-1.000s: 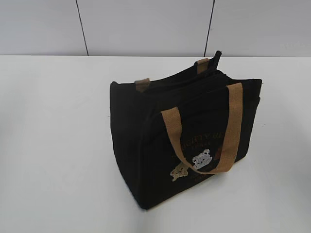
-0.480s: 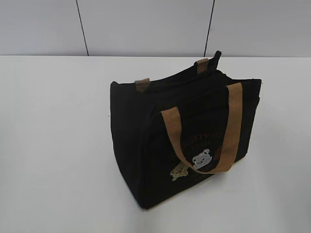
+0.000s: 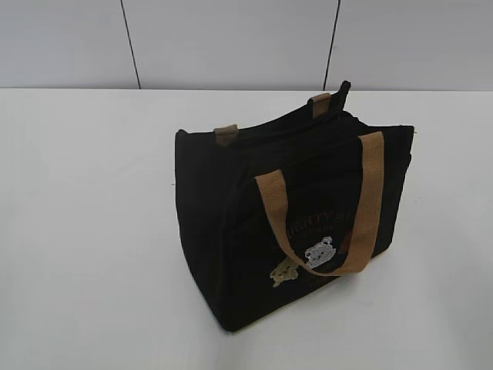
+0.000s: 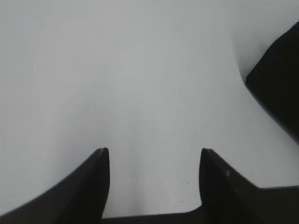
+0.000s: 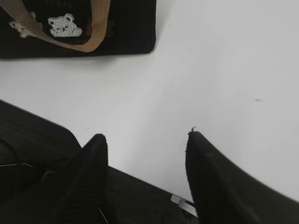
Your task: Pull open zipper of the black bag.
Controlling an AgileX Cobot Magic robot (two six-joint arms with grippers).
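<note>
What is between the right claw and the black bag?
Nothing: in the right wrist view only bare white table lies between the right gripper and the black bag.

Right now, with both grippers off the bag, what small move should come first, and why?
Probably bring the left gripper toward the black bag to steady it. Both grippers are open over bare table, holding nothing, and the zipper's pull tab can't be made out yet.

Matt cloth black bag, webbing handles

A plain lab or test bench: a bare white table runs to its far edge against a pale panelled wall with dark seams.
</note>
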